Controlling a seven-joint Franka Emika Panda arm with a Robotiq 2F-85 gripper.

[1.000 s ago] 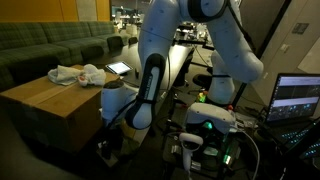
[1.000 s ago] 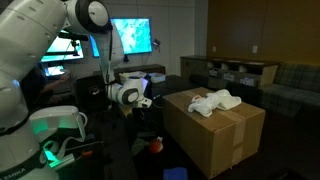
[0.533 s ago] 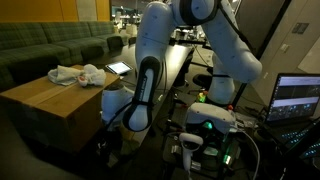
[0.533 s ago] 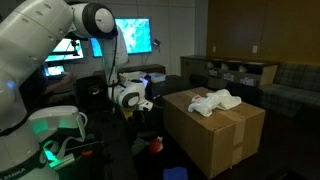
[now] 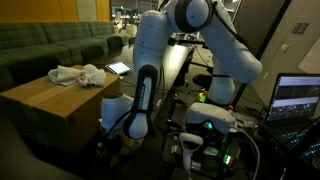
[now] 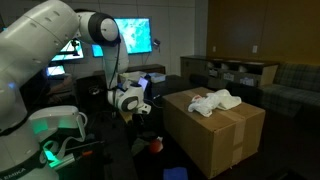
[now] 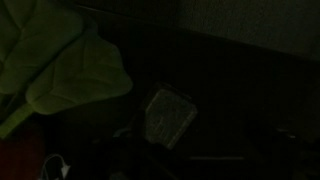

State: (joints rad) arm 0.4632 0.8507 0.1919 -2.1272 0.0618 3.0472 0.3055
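End effector (image 6: 146,106) hangs low beside the cardboard box (image 6: 215,135), near its side but apart from it. Its jaws are spread wide and hold nothing that shows. This low, it seems best to move slowly and keep clear of the box wall. The wrist view is almost black and gives little guidance: only a green leaf shape (image 7: 60,70), a pale square (image 7: 168,117), a dark red patch and a thin white loop show. The box is closed, so its contents are hidden. A crumpled white cloth (image 6: 213,101) lies on its top.
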